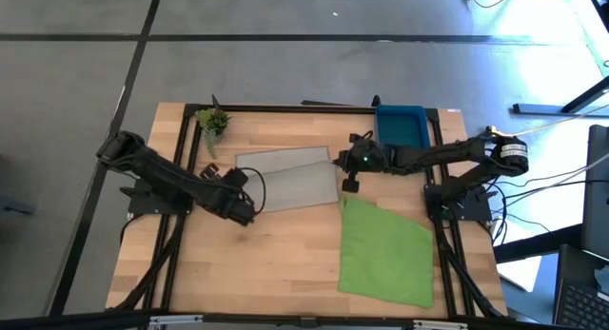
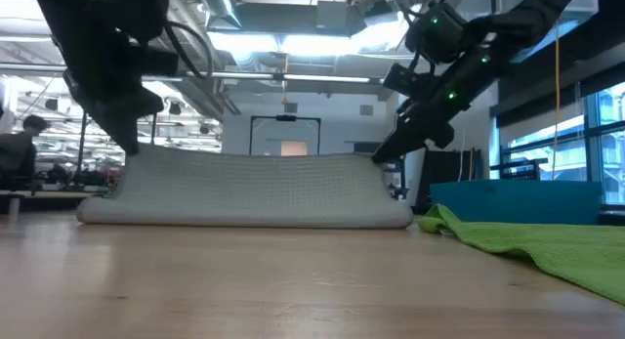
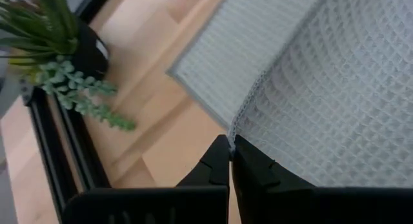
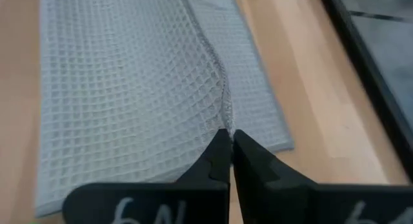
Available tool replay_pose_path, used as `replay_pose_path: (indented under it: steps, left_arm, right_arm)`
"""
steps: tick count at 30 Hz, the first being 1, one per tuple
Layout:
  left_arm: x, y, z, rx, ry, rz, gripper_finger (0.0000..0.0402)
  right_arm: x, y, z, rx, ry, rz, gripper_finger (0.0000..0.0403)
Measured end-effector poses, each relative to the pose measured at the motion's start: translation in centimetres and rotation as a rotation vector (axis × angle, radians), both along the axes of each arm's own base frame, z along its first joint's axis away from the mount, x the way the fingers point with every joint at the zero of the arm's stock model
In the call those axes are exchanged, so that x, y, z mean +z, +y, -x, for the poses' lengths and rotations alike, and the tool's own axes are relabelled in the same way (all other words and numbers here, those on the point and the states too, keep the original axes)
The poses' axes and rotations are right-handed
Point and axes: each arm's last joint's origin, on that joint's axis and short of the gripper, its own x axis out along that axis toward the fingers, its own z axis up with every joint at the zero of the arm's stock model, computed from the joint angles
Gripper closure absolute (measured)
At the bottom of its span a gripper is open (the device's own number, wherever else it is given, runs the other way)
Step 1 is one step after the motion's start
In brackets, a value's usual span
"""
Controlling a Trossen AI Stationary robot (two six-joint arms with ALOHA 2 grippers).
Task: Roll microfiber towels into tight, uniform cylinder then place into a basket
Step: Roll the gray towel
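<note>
Gripping the light grey waffle-weave towel (image 1: 290, 178) at opposite ends, both grippers are closed on its hemmed edge. The left gripper (image 1: 245, 208) pinches the hem at the towel's end nearest the potted plant sprig (image 1: 212, 122); the left wrist view shows its fingers (image 3: 255, 169) pressed together with the stitched edge caught between them. The right gripper (image 1: 348, 184) pinches the hem at the towel's opposite end, the end toward the blue basket (image 1: 401, 127); the right wrist view shows its fingers (image 4: 248, 162) closed on the seam where the fabric rises into a ridge.

The grey towel lies on the wooden table (image 1: 257, 263) in two overlapping layers. In the low view the held edge (image 2: 254, 155) stands lifted above the table between the two grippers, while the lower fold rests flat.

Relative to the grey towel:
- The bright green towel (image 1: 385, 249) lies spread flat on the table just beside the end held by the right gripper, on the side away from the basket. One corner comes close to the grey towel; contact cannot be confirmed.
- The blue basket sits on the table beyond the same end, near the table's far edge. Nothing is visible inside it in the high view.
- The plant sprig stands at the far corner beyond the other end, apart from the fabric.
</note>
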Motion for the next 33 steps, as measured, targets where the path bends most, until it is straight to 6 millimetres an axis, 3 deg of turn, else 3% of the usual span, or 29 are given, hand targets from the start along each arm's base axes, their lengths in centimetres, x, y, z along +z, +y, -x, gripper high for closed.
replay_pose_path:
  steps: [14, 26, 33]
  left_arm:
    - [-2.2, 2.6, 0.2, 0.053, -0.006, -0.046, 0.0401]
    - [-2.4, 4.1, -0.1, 0.079, 0.008, -0.056, 0.0401]
    - [-2.5, 4.8, -0.5, 0.115, -0.034, -0.047, 0.0401]
  right_arm:
    - [-1.0, -2.6, -0.4, -0.019, -0.015, 0.043, 0.0396]
    - [-2.4, -3.5, -0.7, -0.021, 0.001, 0.033, 0.0395]
    - [-2.2, -3.5, -0.8, -0.019, -0.023, 0.044, 0.0363]
